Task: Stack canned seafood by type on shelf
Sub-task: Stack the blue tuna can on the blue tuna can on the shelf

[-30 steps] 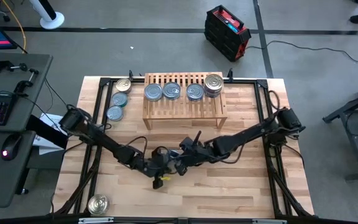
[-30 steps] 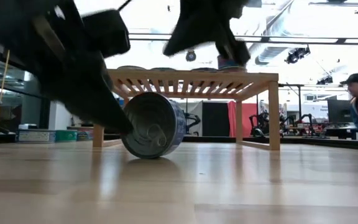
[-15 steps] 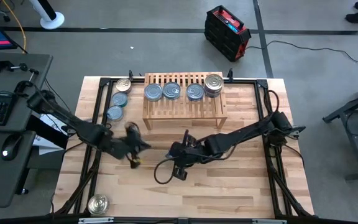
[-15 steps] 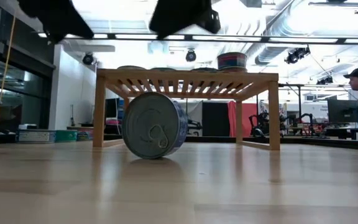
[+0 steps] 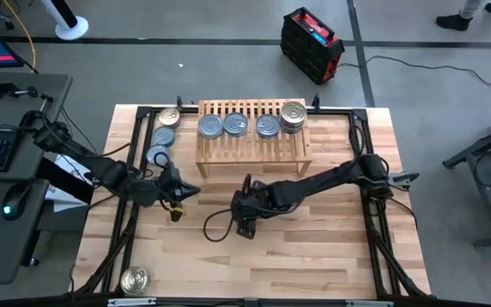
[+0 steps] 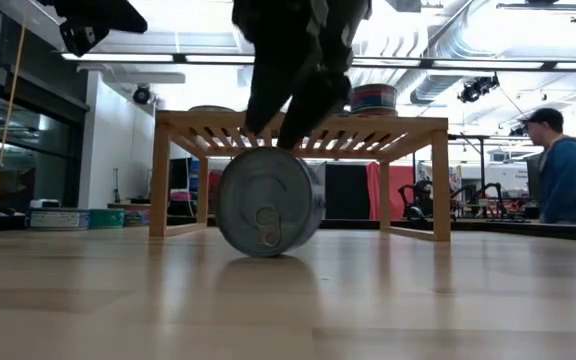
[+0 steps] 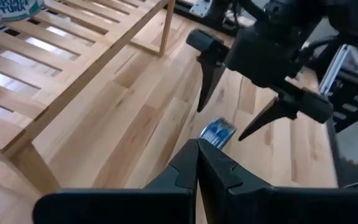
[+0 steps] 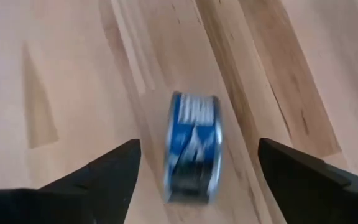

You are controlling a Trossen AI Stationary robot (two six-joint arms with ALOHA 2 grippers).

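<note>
A blue-labelled tin of canned seafood (image 6: 268, 202) stands on its rim on the table in front of the shelf (image 5: 250, 147). My right gripper (image 8: 199, 146) hangs open over it, one finger on each side, clear of the tin (image 8: 194, 146). My left gripper (image 7: 197, 163) is shut and empty, raised above the table to the tin's left (image 5: 174, 193). On the shelf lie three bluish tins (image 5: 236, 125) and a short stack (image 5: 293, 115) at its right end.
Three tins (image 5: 164, 136) lie on the table left of the shelf, and one more (image 5: 134, 280) sits at the near left corner. A person (image 6: 566, 180) stands in the room beyond the table. Bare wood lies right of the tin and toward the near edge.
My left gripper has moved away from the tin and drawn back up and toward the table's left edge. My right gripper has rolled, come over the tin and opened. The tin stays on its rim and has rolled a little along the table.
</note>
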